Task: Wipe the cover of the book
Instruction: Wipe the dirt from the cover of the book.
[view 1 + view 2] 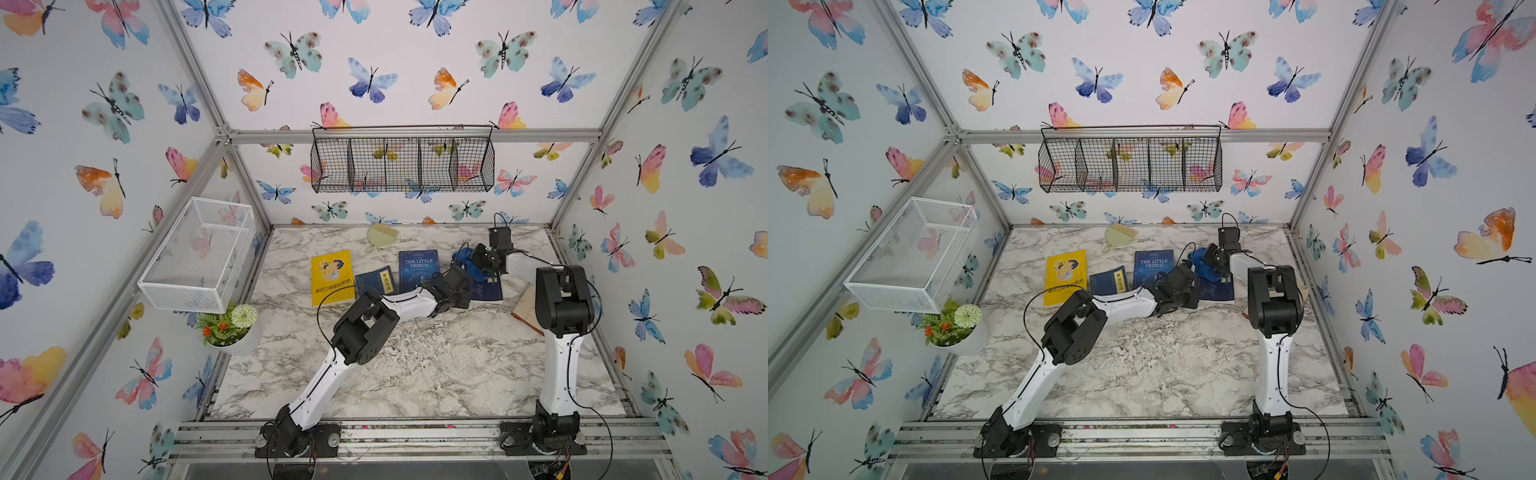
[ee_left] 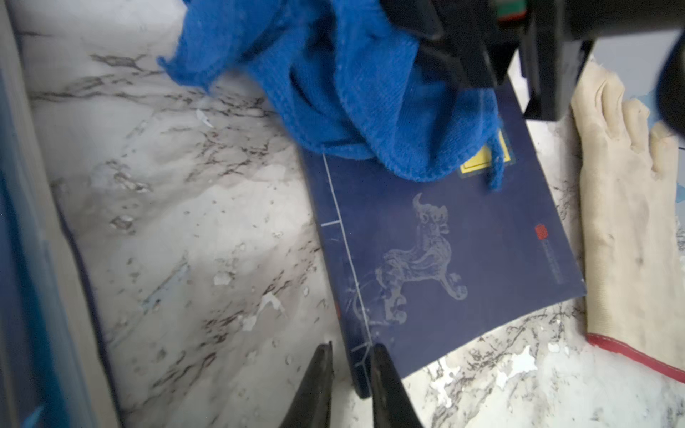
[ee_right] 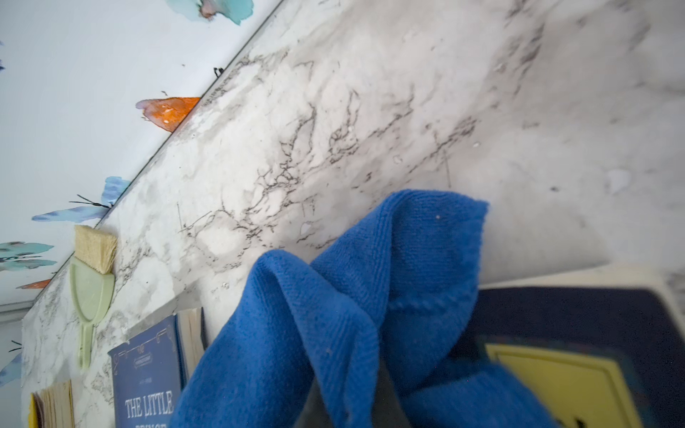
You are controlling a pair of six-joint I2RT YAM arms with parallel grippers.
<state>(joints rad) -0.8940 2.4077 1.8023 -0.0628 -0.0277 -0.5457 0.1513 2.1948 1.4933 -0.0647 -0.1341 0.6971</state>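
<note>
The right gripper (image 1: 478, 264) pinches a crumpled blue terry cloth (image 2: 356, 96) onto the dark navy paperback book (image 2: 444, 259) at the marble table's (image 1: 415, 365) 1 o'clock, to wipe; the left gripper (image 2: 350, 374), nearly closed, straddles its spine corner, seemingly to steady it.

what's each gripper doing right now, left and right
Left gripper: nearly closed, pinching the near corner of the dark blue book.
Right gripper: shut on the blue cloth, which rests on that book's cover.

cloth (image 2: 356, 92) on book (image 2: 444, 259), glove (image 2: 630, 229) beside
</note>
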